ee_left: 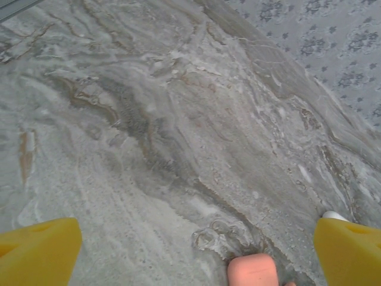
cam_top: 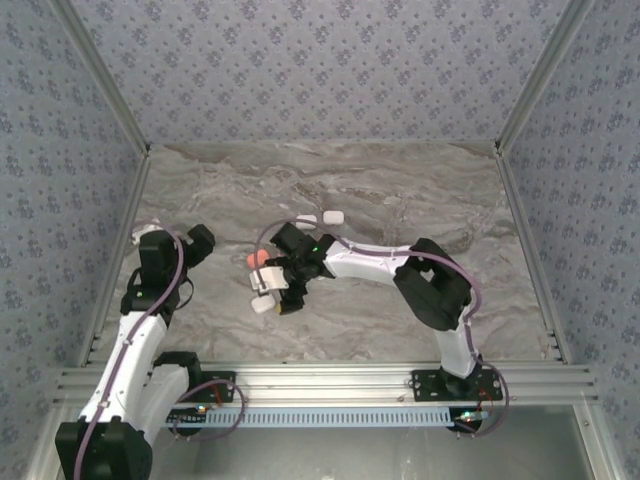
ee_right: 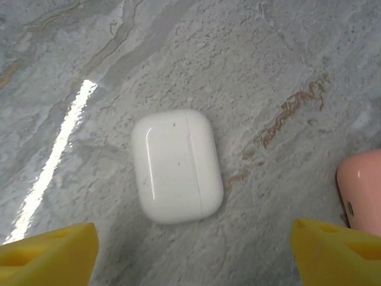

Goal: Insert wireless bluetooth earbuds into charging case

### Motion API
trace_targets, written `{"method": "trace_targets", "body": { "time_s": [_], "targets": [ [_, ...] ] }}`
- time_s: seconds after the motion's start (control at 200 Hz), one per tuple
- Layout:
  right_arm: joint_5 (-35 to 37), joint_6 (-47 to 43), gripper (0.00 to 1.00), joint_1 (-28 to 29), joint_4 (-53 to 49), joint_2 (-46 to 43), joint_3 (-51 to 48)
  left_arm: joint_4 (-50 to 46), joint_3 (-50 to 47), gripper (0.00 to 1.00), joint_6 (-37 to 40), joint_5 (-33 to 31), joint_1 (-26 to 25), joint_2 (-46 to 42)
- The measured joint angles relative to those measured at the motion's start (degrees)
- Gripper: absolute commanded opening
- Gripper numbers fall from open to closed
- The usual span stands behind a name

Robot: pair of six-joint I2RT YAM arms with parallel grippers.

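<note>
From above, the left hand (cam_top: 195, 243) is held well above the left side of the table (cam_top: 420, 200), pointed toward the middle. The right arm stretches across so that the right hand (cam_top: 283, 288) hangs over a small cluster. That cluster is a salmon case (cam_top: 257, 259) and a white charging case (cam_top: 262, 283), close together. The arm reaches that far probably because the work is being done there. Two more white pieces lie farther back, two rounded cases of about the same size, side by side. The left one is partly covered by the cable.

On the left wrist camera the left hand (ee_left: 193, 253) is spread wide, with one of its yellow fingers (ee_left: 36, 250) in each lower corner. Nothing is gripped. The salmon case (ee_left: 253, 269) lies on the table (ee_left: 149, 119) between them, nearer the right finger and clear of both. That looks like a hand waiting off to the side, well above the table.

On the right wrist camera the right hand (ee_right: 191, 250) is also wide and holds nothing. The white charging case (ee_right: 177, 167) lies flat and centred ahead of its fingers (ee_right: 47, 253). Its lid seam is closed, so the case would have to be opened before any earbud goes in. Whether it already holds earbuds cannot be told. The salmon case (ee_right: 360, 190) shows at the right edge.
</note>
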Motion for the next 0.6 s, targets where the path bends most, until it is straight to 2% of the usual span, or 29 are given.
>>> {"method": "trace_targets", "body": {
  "time_s": [0.375,0.51,0.6],
  "targets": [
    [-0.3,-1.0,0.66,1.3,-3.5,8.2,6.6,-1.5,-0.1,0.99,0.0,-0.3,0.0,-0.7],
    [-1.0,-0.8,0.49,1.3,-5.1,9.2,8.1,-1.9,-0.1,0.99,0.0,-0.3,0.0,-0.7],
    [-1.2,-0.4,0.43,1.3,-5.7,9.2,8.3,-1.9,-0.1,0.99,0.0,-0.3,0.0,-0.7]
  ]
}}
